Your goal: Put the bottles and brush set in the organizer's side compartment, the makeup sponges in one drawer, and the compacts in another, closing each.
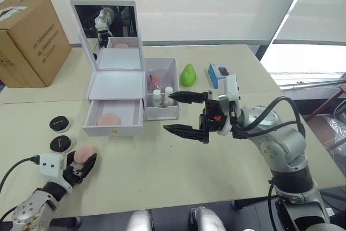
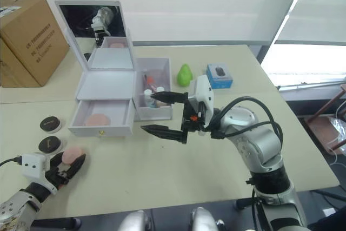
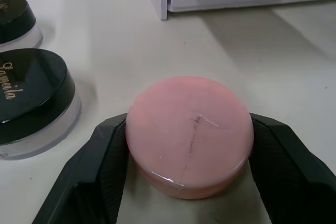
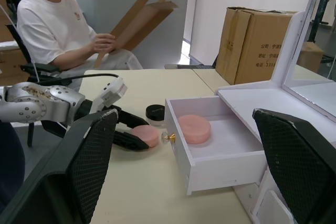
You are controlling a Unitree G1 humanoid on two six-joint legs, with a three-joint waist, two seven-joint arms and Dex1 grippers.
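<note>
The white organizer (image 1: 116,85) stands with its mirror up and its upper gold-knobbed drawer (image 1: 113,120) pulled open; one pink makeup sponge (image 1: 110,118) lies inside. My left gripper (image 1: 82,162) is low over the table's near left, shut on the second sponge (image 3: 189,135). Just beyond it sit two black-lidded compacts (image 1: 59,123) (image 1: 61,143). The side compartment (image 1: 162,109) holds both white-capped bottles (image 1: 157,97) (image 1: 168,94) and a reddish item behind them. My right gripper (image 1: 168,112) hovers wide open and empty in front of that compartment.
A brown cardboard box (image 1: 30,41) stands at the far left. A green pear-shaped object (image 1: 187,75) and a small blue box (image 1: 220,74) lie right of the organizer. A seated person (image 4: 58,30) holding cardboard is beyond the table's left side.
</note>
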